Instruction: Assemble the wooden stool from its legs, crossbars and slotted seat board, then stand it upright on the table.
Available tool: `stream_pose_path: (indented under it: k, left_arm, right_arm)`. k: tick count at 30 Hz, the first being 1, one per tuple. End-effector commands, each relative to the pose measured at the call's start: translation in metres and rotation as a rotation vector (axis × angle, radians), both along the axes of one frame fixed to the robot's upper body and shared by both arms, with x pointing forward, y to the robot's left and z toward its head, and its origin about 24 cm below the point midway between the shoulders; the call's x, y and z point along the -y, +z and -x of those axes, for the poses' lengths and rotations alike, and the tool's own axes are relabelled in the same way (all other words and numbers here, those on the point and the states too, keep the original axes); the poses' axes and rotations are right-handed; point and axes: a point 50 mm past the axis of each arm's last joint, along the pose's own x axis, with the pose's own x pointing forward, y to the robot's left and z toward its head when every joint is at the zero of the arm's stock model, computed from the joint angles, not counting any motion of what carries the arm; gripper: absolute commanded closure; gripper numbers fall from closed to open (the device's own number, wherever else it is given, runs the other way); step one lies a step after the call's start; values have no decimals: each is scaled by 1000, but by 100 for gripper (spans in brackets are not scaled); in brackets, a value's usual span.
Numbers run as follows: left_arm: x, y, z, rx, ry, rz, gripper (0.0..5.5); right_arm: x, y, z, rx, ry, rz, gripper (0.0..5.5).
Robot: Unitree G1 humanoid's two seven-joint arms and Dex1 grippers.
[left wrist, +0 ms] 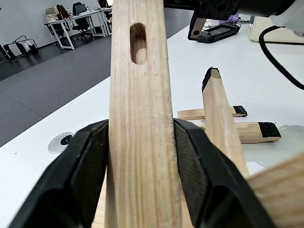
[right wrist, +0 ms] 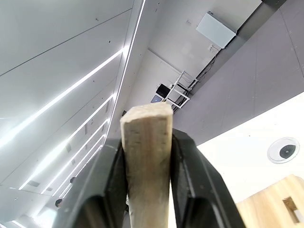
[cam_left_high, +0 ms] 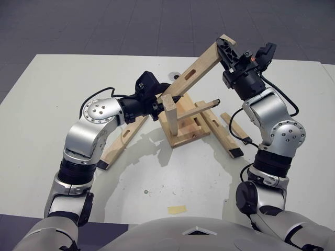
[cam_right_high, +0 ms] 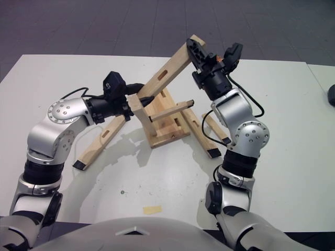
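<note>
1. The raised leg (cam_left_high: 196, 65) is hanging tilted over the tabletop (cam_left_high: 63, 94). The right gripper (right wrist: 146, 161) is pinching its top end, and the left gripper (left wrist: 142, 161) is clamping its lower stretch, fingers pressed against both flat sides.
2. The seat board (cam_left_high: 184, 137) is lying flat mid-tabletop, with an upright post (cam_left_high: 170, 117) standing in it just beside the left gripper.
3. The wood is looking stiff, light and unvarnished, so it is probably sliding little in the pads. The flat faces are offering the surest hold, clear of the slots and of the end that needs to enter the board.
4. Held at both ends, the leg is likely twisting or jamming if the two arms are not moving together.
5. A loose leg (cam_left_high: 121, 140) is lying on the left, and another leg (cam_left_high: 220, 133) and a thin crossbar (cam_left_high: 234, 125) are lying close on the right, crowding the board's sides.
6. The best open room seems to be lying on the near side, well inside the tabletop's edge.
</note>
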Motion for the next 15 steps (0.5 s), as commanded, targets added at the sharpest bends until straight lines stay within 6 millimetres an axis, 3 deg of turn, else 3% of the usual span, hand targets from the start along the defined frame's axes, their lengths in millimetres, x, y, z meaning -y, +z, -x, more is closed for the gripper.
stream_pose_path:
  k: [1, 4, 7, 15]
  left_arm:
    - [1, 1, -1, 19, 1, -4, 344]
    - [0, 0, -3, 21, 16, -8, 344]
    - [-7, 5, -9, 22, 48, 1, 280]
    - [-46, 60, -33, 58, 183, 298, 153]
  right_arm:
    - [-2, 0, 4, 3, 12, -2, 448]
    - [-2, 0, 5, 15, 8, 4, 448]
    - [9, 6, 3, 55, -78, 0, 448]
    - [58, 28, 6, 167, -444, 7, 448]
